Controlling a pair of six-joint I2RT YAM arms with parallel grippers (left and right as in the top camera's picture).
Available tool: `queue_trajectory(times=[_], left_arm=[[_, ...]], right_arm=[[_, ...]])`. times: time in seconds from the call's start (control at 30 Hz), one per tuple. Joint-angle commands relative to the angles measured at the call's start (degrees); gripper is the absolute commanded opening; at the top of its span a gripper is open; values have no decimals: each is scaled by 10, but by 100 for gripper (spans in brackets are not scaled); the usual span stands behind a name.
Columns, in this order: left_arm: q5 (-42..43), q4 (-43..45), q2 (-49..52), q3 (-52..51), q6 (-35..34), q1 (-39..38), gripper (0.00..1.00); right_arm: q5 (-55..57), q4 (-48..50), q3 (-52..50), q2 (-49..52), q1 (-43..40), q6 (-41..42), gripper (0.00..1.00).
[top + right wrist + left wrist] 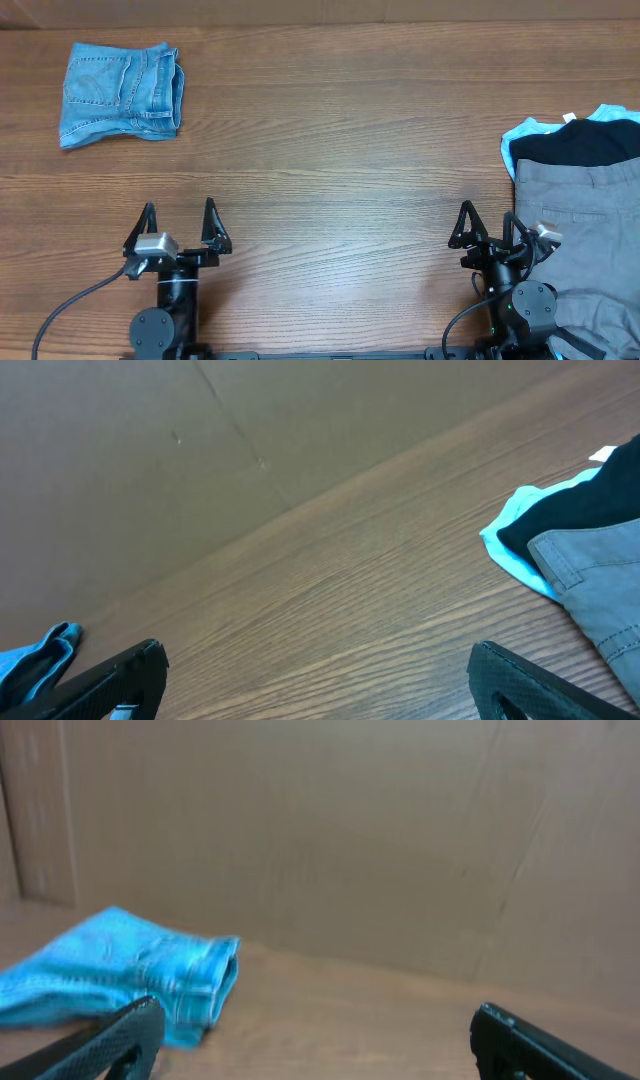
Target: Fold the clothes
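Observation:
The light blue denim jeans (121, 94) lie folded into a compact bundle at the far left of the table, a back pocket facing up. They also show in the left wrist view (120, 975) and as a blue edge in the right wrist view (35, 658). My left gripper (179, 223) is open and empty near the front edge, well short of the jeans. My right gripper (491, 228) is open and empty at the front right, far from the jeans.
At the right edge lies a pile: grey trousers (585, 225), above them a black garment (580, 146) over pale turquoise cloth (522, 132). My right gripper sits just left of the grey trousers. A brown wall (350, 830) stands behind the wooden table (340, 160).

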Motion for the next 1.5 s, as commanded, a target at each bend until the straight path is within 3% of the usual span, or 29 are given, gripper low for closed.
queue_trajectory(times=[0.0,0.13,0.3,1.47], left_arm=[[5,1,-7,-19,8,2,100],[6,-11,-7,-19,9,2,100],[8,-107,-5,-19,9,2,100],[9,-107,-1,-19,9,2,100]], right_arm=[[-2,3,-2,-7,-4,-2,100],[-2,3,-2,-7,-4,-2,100],[-2,3,-2,-7,-4,-2,100],[-2,3,-2,-7,-4,-2,100]])
